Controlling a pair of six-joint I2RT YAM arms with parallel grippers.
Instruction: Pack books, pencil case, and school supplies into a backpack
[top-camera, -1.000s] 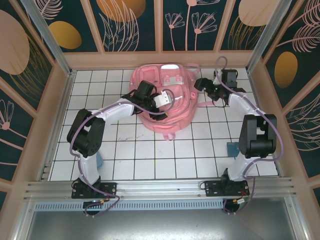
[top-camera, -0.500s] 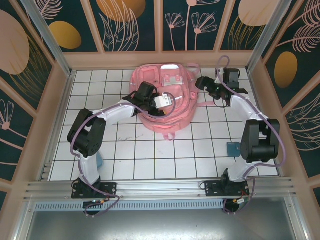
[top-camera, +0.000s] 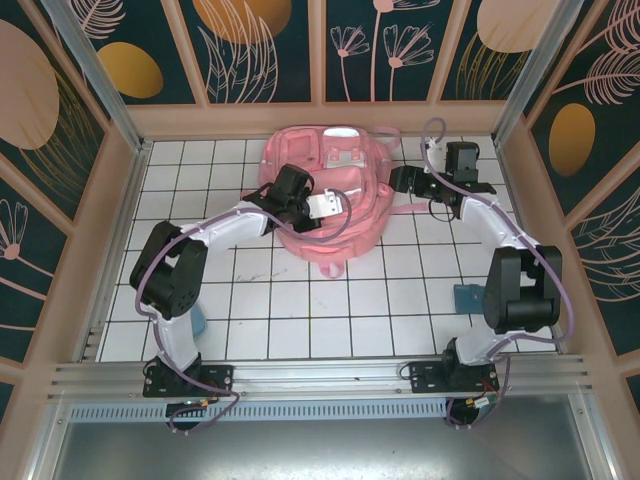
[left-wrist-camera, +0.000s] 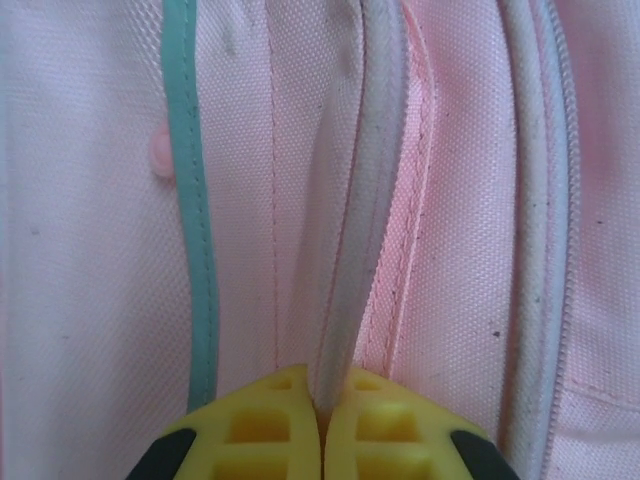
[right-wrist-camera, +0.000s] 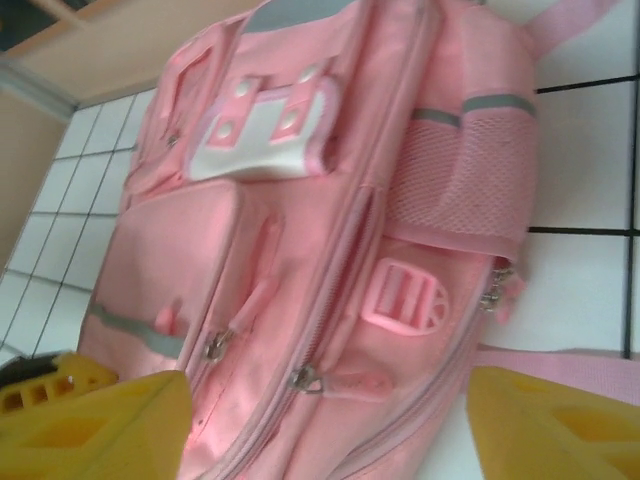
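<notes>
The pink backpack (top-camera: 358, 218) lies at the top middle of the frame, on the white tiled table (top-camera: 270, 300). The left gripper (left-wrist-camera: 320, 432) is closed tight on it — its yellow tips pinch a grey strip (left-wrist-camera: 350, 250). The right gripper (right-wrist-camera: 328, 405) is wide open — it sits just right of the backpack.

The left gripper (left-wrist-camera: 320, 408) is cut off by its wrist view's bottom edge, the backpack (left-wrist-camera: 100, 250) by every edge. A teal thing (top-camera: 466, 297), perhaps a case, is too small to tell.
</notes>
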